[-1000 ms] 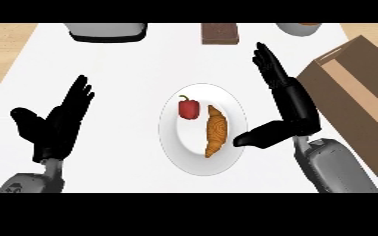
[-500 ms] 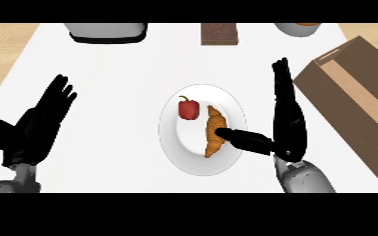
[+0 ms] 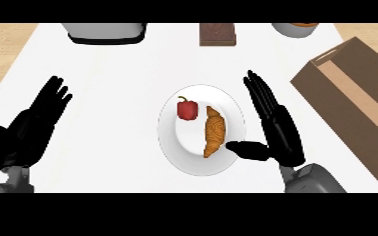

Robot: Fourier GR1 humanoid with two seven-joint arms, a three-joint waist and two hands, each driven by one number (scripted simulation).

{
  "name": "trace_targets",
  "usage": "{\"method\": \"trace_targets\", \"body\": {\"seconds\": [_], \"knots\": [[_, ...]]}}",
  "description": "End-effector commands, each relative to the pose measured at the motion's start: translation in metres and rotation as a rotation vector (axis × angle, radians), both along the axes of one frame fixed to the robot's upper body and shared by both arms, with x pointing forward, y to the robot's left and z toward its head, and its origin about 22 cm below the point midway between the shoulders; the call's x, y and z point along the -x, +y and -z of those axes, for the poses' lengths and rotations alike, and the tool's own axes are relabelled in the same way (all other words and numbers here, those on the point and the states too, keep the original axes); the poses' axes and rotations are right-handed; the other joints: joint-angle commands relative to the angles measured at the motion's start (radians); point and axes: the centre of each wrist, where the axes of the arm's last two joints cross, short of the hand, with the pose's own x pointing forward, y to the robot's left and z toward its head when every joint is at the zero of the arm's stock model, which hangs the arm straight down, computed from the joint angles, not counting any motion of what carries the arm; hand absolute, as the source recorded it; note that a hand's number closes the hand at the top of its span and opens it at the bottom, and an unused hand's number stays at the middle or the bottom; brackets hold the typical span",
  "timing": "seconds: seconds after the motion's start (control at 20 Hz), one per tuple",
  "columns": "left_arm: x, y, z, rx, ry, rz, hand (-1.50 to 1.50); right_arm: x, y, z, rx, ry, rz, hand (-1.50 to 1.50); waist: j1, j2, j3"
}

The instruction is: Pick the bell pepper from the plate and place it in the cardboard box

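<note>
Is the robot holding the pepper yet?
No. Neither robot hand holds anything. The right hand is open beside the plate; the pepper lies on it. The left hand is open too.

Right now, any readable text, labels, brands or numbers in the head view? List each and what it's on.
None readable.
Brown cardboard box: plain faces, a lighter strip, no print.
White round plate, red bell pepper, golden croissant: no markings.
Dark brown block and grey object at the far edge: no lettering visible.

Bell pepper (image 3: 187,110) on plate (image 3: 193,165); cardboard box (image 3: 347,90) at right.
</note>
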Motion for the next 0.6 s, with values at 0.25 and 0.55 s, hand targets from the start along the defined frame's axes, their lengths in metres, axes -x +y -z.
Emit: {"method": "trace_targets", "body": {"seconds": [0.25,0.55], "knots": [[-0.002,0.010,-0.014,0.007,0.000,0.018,0.00,-0.002,0.076,-0.051,0.358,0.286,0.101,-1.50,0.009,-0.002,0.002],[0.003,-0.006,0.008,0.026,-0.013,0.023,0.00,-0.009,0.134,-0.066,0.383,0.480,0.108,-1.50,0.014,0.011,0.006]]}}
